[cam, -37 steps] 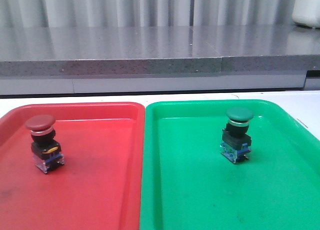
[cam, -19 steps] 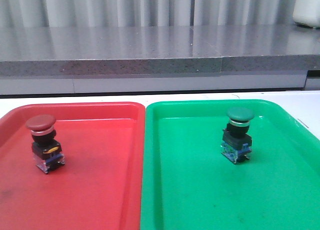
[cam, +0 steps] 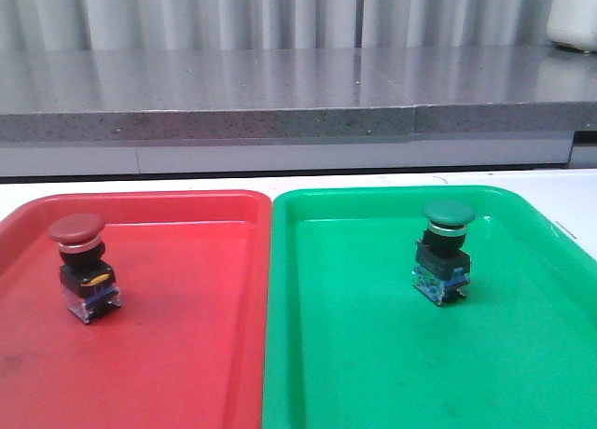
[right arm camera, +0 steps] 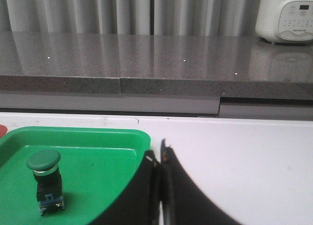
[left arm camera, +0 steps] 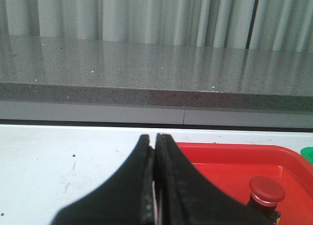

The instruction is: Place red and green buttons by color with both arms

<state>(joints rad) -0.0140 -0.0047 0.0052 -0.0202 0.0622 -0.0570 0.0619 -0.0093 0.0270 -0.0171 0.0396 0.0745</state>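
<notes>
Standing upright on the red tray (cam: 187,354), the red button (cam: 82,266) is sorted, and the green button (cam: 444,250) stands on the green tray (cam: 373,373). Left tool (left arm camera: 155,151) is clenched on nothing, right tool (right arm camera: 160,161) likewise, both off over the white tabletop (left arm camera: 58,161). These look light, rigid, top-heavy; grip the black body below the smooth cap.

I'm seeing a dull red button (cam: 81,265) on the red tray (cam: 177,308). Beside that tray, a green-capped button (cam: 444,251) on the green tray (cam: 373,336). Speckled grey counter (cam: 280,98) behind.
</notes>
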